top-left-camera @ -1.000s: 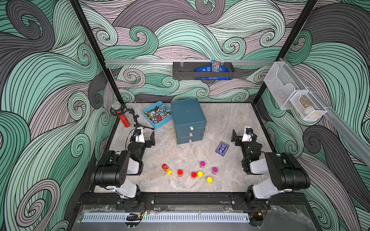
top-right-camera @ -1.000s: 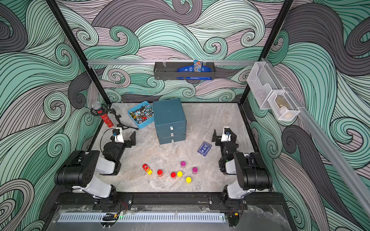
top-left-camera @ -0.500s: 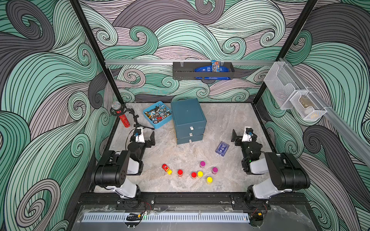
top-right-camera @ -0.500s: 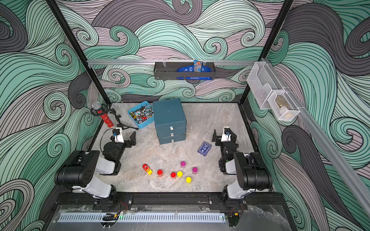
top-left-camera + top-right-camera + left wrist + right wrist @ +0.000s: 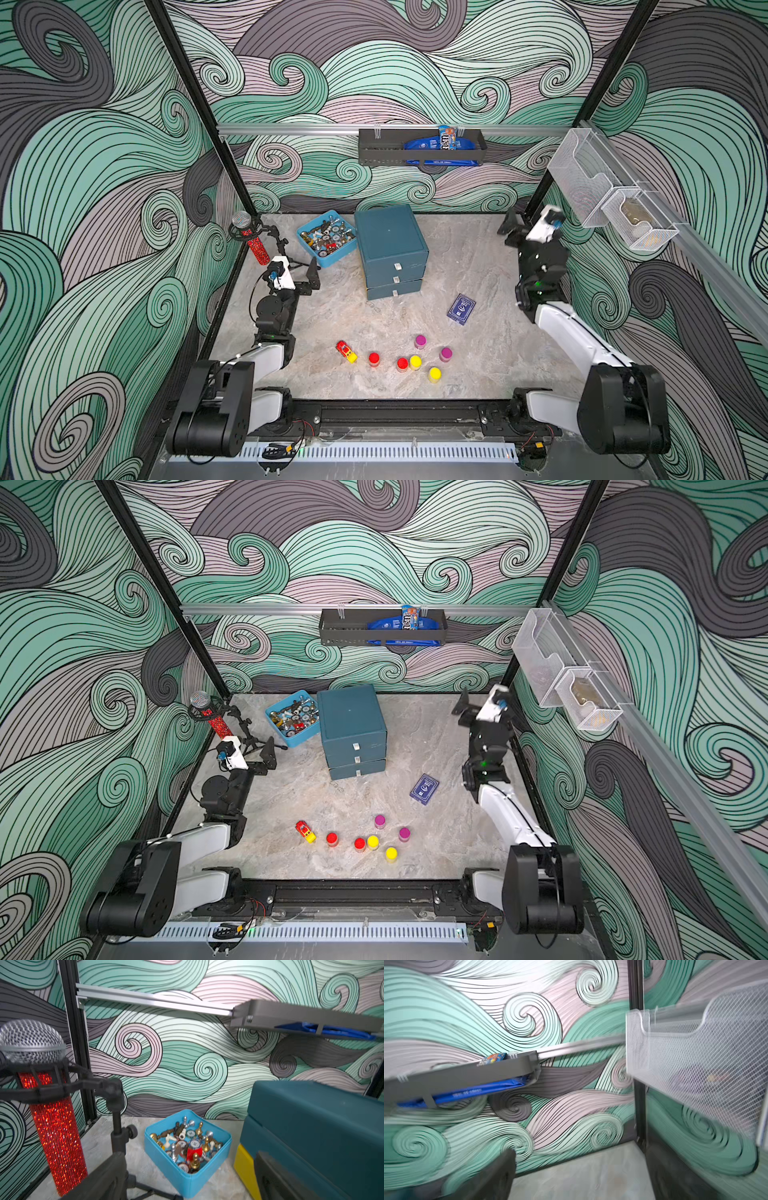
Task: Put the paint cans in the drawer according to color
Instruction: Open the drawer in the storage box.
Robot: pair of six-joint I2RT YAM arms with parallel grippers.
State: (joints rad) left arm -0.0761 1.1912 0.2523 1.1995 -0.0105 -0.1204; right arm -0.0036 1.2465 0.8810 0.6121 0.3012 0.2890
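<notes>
Standing in a loose cluster near the front edge of the tabletop (image 5: 478, 257), the six paint cans (image 5: 415, 361) (two red, two yellow, two magenta) lie well apart from the drawer (image 5: 390, 245), whose three fronts sit flush. The left gripper (image 5: 306, 272), near the blue tray (image 5: 311, 254), and the right gripper (image 5: 515, 228), high by the back right corner, are both spread wide and hold nothing.

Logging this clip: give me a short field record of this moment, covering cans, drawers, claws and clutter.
cans: two red cans, two yellow cans, two magenta cans, all loose on the table, none stowed
drawer cabinet: three drawers, all look shut
left claw: open, empty, near the blue tray
right claw: open, empty, raised by the back corner
clutter: toy car, card box
</notes>
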